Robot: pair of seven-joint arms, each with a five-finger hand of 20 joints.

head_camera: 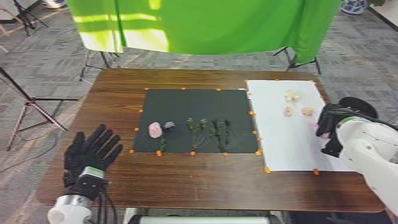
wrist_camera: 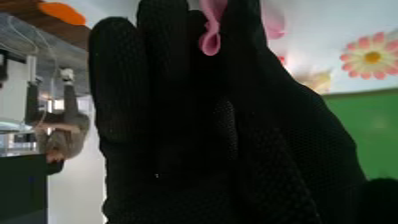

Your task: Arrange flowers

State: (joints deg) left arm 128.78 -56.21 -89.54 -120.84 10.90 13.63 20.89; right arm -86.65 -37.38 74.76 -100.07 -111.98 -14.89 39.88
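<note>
The robot's right hand (head_camera: 332,124) is over the outer side of the white sheet, with a pink bloom (wrist_camera: 211,40) against its glove; whether it is gripping the bloom or merely touching it cannot be told. The left hand (head_camera: 91,152) is released, fingers spread over the brown table (head_camera: 200,182). On the table lie one white sheet (head_camera: 289,150) and one black mat (head_camera: 178,104). The blooms look light, with soft petals that would crease or slip under a hard squeeze; a gentle pinch low at the base, where they should be firmer, seems safest. On the mat, about four green stems (head_camera: 202,132) lie side by side, probably thin and bendable, best taken mid-stem, beside one pink flower (head_camera: 155,130) and one small greyish-purple bud (head_camera: 170,126). Beyond the pink bloom, the white sheet bears one pale yellow flower (head_camera: 292,96) and two smaller peach blooms (head_camera: 308,111).
</note>
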